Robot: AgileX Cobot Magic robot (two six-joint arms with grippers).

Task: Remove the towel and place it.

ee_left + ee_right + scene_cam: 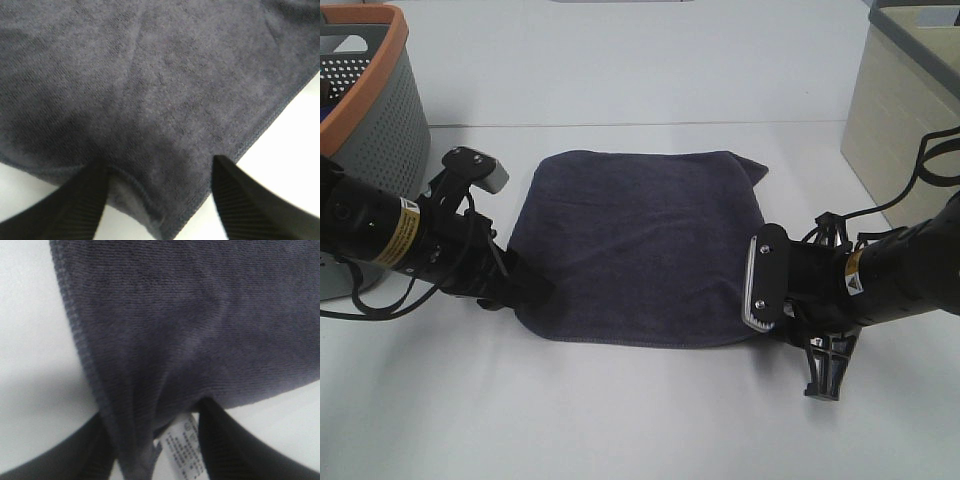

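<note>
The dark charcoal towel (645, 245) lies spread flat on the white table (640, 420). My left gripper (535, 290) is at its near left corner. In the left wrist view the left gripper (160, 167) is open, its black fingers (65, 210) standing either side of the towel's (150, 90) hemmed corner. My right gripper (748, 300) is at the near right corner. In the right wrist view the right gripper (150, 410) is open around the towel's (190, 315) bunched corner, with the white tag (182, 447) between the fingers.
A grey perforated basket (380, 120) with an orange rim stands at the far left behind the left arm. A beige bin (900, 110) stands at the far right. Black cables (920, 160) loop above the right arm.
</note>
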